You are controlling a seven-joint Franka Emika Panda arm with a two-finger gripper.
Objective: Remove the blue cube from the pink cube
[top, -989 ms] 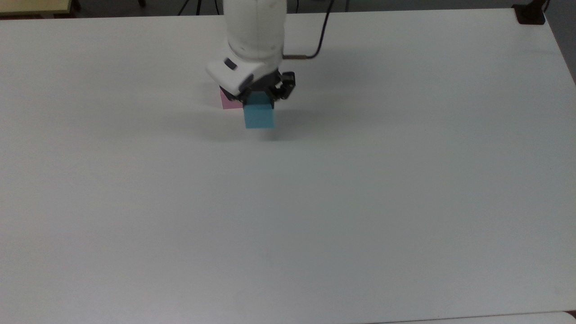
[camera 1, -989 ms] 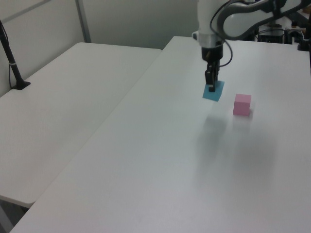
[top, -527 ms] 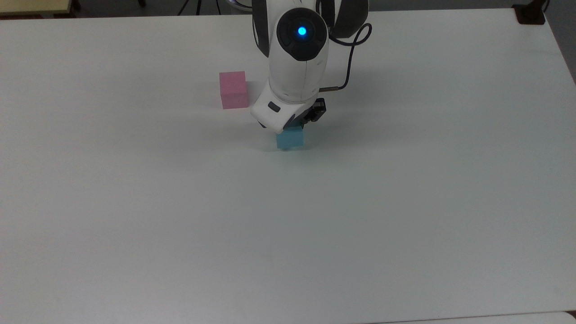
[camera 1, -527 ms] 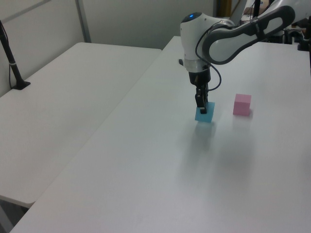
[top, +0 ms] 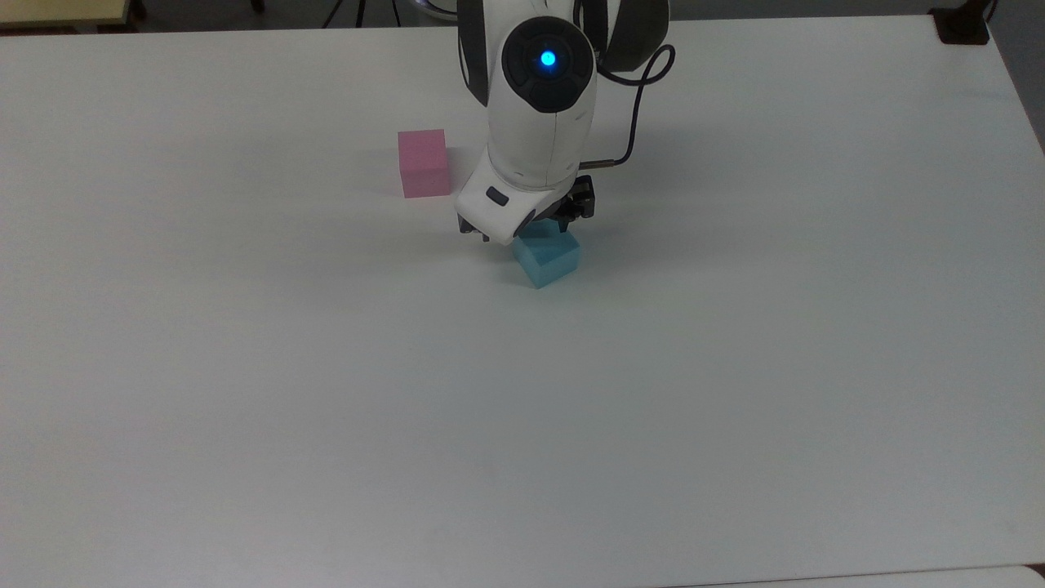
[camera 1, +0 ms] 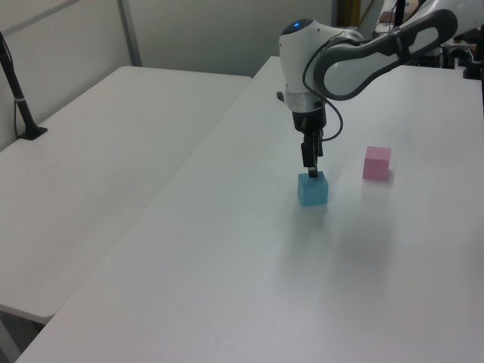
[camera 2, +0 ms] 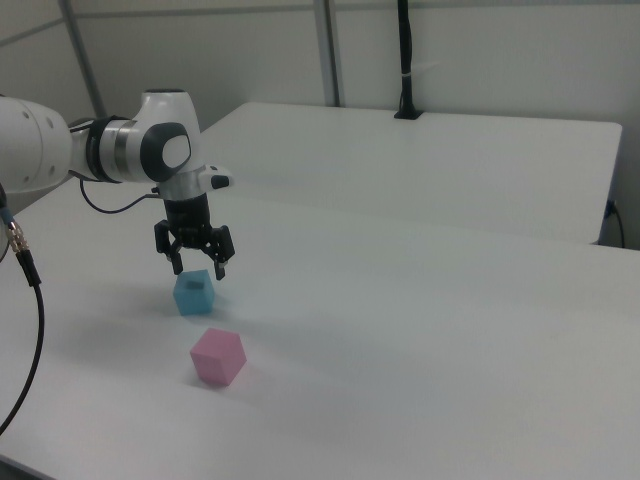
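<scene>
Spread wide, the claw [camera 2: 195,264] hangs just above the blue cube [camera 2: 193,292], gripping nothing. The cube sits flat on the worktop [top: 735,367], toward its far edge in the top view, well apart from the pink cube [top: 423,162]. To my eye the job now is a clean exit: rise straight up so neither finger clips the cube.
</scene>
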